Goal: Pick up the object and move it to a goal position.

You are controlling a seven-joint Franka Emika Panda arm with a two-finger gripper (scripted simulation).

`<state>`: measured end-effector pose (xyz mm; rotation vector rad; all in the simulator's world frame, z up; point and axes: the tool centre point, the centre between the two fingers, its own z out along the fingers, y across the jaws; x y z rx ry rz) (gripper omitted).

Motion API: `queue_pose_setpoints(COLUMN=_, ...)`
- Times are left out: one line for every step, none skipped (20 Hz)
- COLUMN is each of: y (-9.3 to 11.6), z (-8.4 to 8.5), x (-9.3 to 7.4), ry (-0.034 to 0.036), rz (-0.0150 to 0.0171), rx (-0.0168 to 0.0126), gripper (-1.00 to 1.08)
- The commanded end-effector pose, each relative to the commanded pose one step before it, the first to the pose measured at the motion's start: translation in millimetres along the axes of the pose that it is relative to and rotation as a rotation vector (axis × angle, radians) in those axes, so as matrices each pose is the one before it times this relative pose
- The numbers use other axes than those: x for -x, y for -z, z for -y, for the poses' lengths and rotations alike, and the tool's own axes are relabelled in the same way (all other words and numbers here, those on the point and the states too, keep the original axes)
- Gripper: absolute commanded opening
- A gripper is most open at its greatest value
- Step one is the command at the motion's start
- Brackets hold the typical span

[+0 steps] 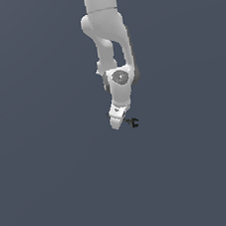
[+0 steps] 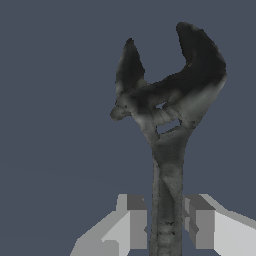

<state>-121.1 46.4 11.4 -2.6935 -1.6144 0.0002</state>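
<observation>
From the exterior view the wrench [image 1: 133,122] is a tiny dark speck, hard to read beyond a black C-shape poking out just beside the tip of the white tool [image 1: 117,123], toward the exterior view's right. Most of its handle is hidden behind the tool's body there. The arm [image 1: 106,30] comes in from the top edge and is cut off, so its base is out of sight. Whether the wrench hangs clear of the plain dark grey surface [image 1: 53,182] or rests on it, I cannot tell; no shadow or edge gives it away.

The wrist view is much clearer. The wrench [image 2: 167,135] fills the frame, its slender greyish handle running straight out from between the two fingers [image 2: 134,222], long axis across the camera's look, the open black jaw at the far end facing away from the tool [image 2: 167,225]. The fingers sit closed in narrowly on either side of the handle, gripping it near its lower end, which is cut off by the frame.
</observation>
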Motion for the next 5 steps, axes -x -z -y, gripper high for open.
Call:
queue_pose_setpoints(y=0.19, z=6.59, x=0.52, ry=-0.00077, rz=0.00023, rx=0.00097, gripper=-1.0)
queue_pose_setpoints(y=-0.01, z=1.61, x=0.05, ry=0.0, rz=0.0, rx=0.0, gripper=-1.0)
queue_pose_setpoints(y=-0.01, z=1.15, x=0.03, ry=0.0, rz=0.0, rx=0.0, gripper=-1.0)
queue_pose_setpoints(y=-0.01, z=0.69, x=0.02, ry=0.0, rz=0.0, rx=0.0, gripper=-1.0)
queue_pose_setpoints(y=0.0, z=0.23, x=0.01, ry=0.0, rz=0.0, rx=0.0, gripper=-1.0)
